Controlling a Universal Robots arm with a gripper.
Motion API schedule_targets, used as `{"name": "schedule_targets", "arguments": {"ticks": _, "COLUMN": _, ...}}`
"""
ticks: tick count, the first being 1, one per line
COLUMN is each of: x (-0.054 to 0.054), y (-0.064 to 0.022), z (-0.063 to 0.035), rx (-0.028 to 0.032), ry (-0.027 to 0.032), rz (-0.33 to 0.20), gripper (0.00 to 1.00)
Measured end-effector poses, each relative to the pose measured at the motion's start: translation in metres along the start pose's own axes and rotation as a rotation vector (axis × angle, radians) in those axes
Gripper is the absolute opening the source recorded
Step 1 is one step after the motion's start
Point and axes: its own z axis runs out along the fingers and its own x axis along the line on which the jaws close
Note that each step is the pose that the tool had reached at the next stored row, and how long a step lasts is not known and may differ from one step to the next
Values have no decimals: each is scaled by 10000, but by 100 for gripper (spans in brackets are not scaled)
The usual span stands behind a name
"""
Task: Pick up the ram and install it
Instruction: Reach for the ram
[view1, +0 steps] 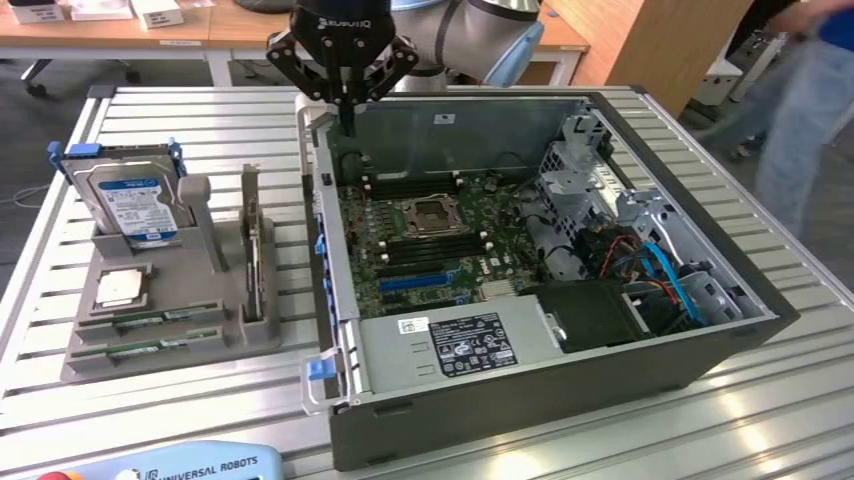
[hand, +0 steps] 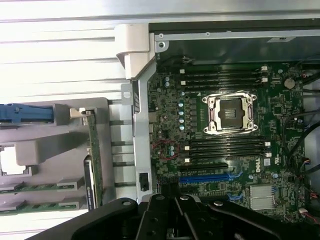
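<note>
black gripper (view1: 344, 120) at the top of the exterior view, hanging above the far corner of the open computer case (view1: 534, 405) on the exterior view's left, right over the case wall beside the motherboard (view1: 387, 240). fingers pressed together tip to tip, closing on nothing but each other. ram (view1: 150, 322) standing on its long edge in a front slot of the grey holder (view1: 80, 362), a thin green stick with a second one like it in the next slot toward the camera (both well apart from the gripper). holder resting on the slatted metal table (view1: 174, 415), just beside the case on the exterior view's left. in the same holder: hard drive (view1: 131, 205) standing upright in a blue-handled frame, small square processor chip (view1: 120, 288) lying flat in front of it, green card (view1: 251, 245) standing on edge nearest the case. on the motherboard, cpu socket (view1: 430, 213) with rows of black memory slots (view1: 427, 243) on either side. person (view1: 807, 110) in blue standing past the table at the exterior view's right.
</note>
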Motion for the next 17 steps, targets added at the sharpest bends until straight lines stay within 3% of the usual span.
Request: {"name": "schedule_targets", "arguments": {"ticks": 17, "x": 460, "y": -35, "z": -7, "rx": 0, "ry": 0, "rz": 2, "gripper": 10}}
